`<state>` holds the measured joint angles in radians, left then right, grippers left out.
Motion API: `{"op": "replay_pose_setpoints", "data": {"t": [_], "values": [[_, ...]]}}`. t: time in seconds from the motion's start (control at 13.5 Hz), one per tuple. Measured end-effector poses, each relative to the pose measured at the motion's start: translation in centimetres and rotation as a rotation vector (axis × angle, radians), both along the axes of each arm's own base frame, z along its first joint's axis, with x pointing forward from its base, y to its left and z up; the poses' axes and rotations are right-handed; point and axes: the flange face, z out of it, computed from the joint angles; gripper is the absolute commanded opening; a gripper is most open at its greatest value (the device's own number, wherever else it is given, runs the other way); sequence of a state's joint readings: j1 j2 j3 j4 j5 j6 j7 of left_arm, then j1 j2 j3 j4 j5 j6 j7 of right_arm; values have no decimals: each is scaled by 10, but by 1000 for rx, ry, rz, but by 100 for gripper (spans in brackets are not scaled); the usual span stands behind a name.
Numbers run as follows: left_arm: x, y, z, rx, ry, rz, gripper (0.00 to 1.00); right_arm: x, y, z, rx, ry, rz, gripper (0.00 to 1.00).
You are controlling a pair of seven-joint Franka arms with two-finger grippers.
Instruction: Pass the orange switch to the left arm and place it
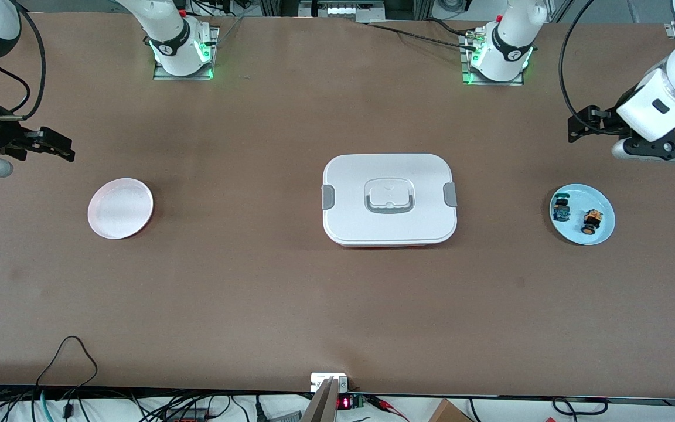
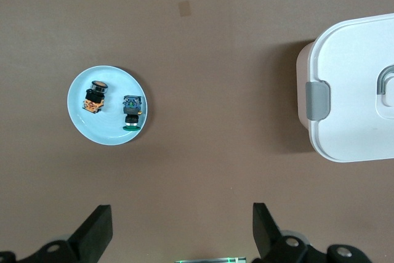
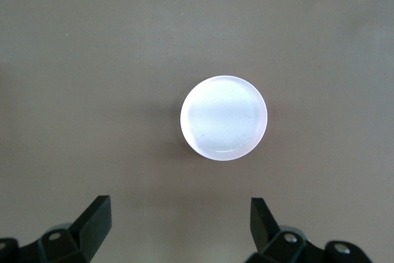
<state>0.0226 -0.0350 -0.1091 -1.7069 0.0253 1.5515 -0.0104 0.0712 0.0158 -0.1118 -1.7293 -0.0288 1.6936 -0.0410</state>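
While both arms hang up in the air, you can see the orange switch (image 1: 592, 221) lying on the light-blue plate (image 1: 601, 234) at the left arm's end of the table. A second little switch (image 1: 561, 209) with a blue body and green cap lies just beside it on the same plate, not touching it.

Your left gripper (image 2: 181, 232) is over bare table near that plate. Its two black fingers (image 2: 95, 231) stand wide apart and hold nothing. The orange switch (image 2: 94, 97) and the blue one (image 2: 132, 111) show clearly on the plate (image 2: 111, 133) in the left wrist view, with one end of the box (image 2: 351, 90) well apart from them.

The big white box (image 1: 389, 199) sits in the middle of the table with its lid on and a grey clip (image 1: 327, 196) at each end.

Your right gripper (image 3: 180, 229) is over the table at the right arm's end, close to the pink plate (image 1: 120, 208). Its fingers (image 3: 95, 223) are spread wide too, with nothing between them. The pink plate (image 3: 223, 117) has nothing on it.
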Motion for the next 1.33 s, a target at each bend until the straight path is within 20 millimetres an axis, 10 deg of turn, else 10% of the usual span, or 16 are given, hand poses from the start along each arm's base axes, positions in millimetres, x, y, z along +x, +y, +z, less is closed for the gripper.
{"op": "replay_pose_setpoints", "data": {"t": [1.33], "values": [[2, 40, 4, -9, 22, 78, 100, 0, 1, 7, 0, -1, 2, 100]]}}
